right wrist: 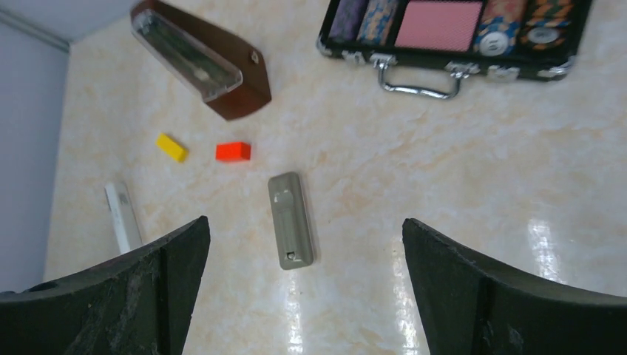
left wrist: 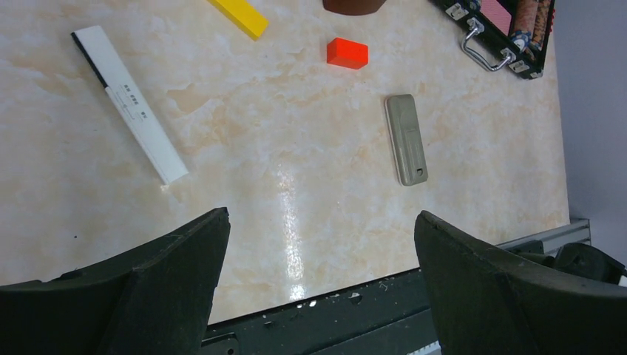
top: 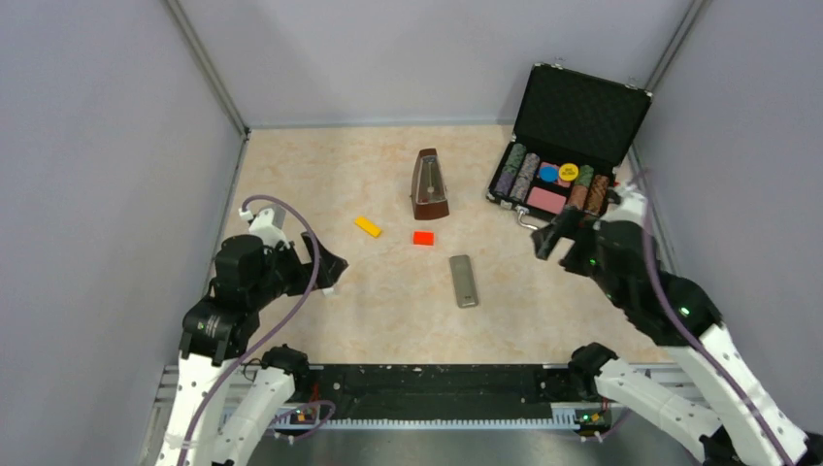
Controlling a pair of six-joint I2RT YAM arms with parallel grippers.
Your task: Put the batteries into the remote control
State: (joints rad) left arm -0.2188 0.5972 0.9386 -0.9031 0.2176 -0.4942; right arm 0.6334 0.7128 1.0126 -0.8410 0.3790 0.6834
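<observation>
The grey remote control [top: 464,281] lies flat near the table's middle, cover side up; it also shows in the left wrist view [left wrist: 406,138] and the right wrist view [right wrist: 290,220]. No batteries show in any view. My left gripper [top: 325,265] is open and empty, hovering left of the remote; its jaws stand wide apart in the left wrist view [left wrist: 322,222]. My right gripper [top: 549,239] is open and empty, up and to the right of the remote, jaws wide apart in its own view [right wrist: 304,229].
A chunky red-orange block [top: 423,238] and a flat yellow block [top: 367,226] lie behind the remote. A brown metronome [top: 428,184] stands further back. An open poker-chip case [top: 563,146] sits at the back right. A slim white bar [left wrist: 129,103] lies at the left.
</observation>
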